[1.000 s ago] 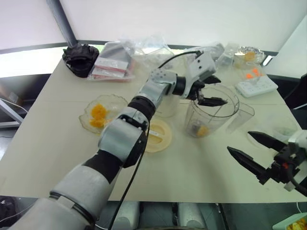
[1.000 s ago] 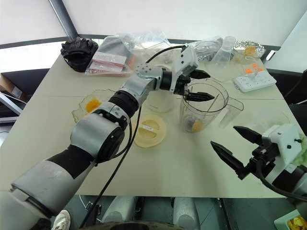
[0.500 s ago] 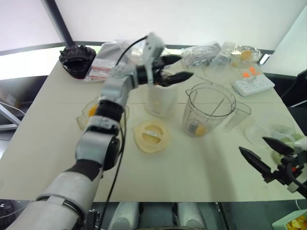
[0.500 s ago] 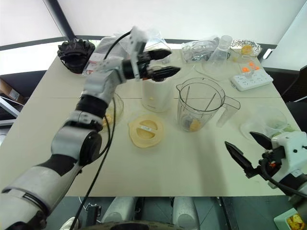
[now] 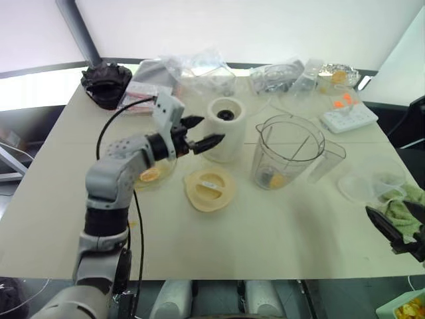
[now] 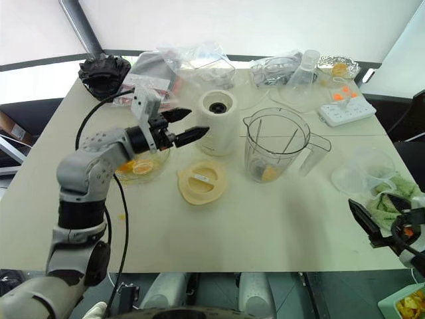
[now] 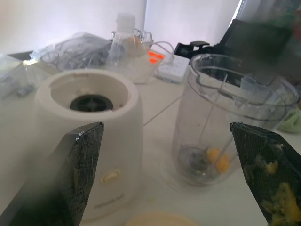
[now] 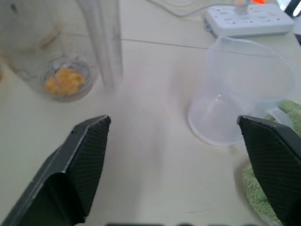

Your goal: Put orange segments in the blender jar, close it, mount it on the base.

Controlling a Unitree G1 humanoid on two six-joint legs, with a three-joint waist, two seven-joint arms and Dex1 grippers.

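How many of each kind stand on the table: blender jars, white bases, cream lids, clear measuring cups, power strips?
blender jar: 1
base: 1
lid: 1
measuring cup: 1
power strip: 1
Total: 5

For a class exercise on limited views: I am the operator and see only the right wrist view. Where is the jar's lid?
Observer: The round cream-beige lid lies flat on the table, in front of the squat white cylindrical base.
Operator: Are any segments left outside the jar?
Observer: Yes, bright orange segments sit in a shallow clear glass bowl, to the lid's left.
Operator: And the left arm?
Observer: The left fingers stand open and empty, beside the base.
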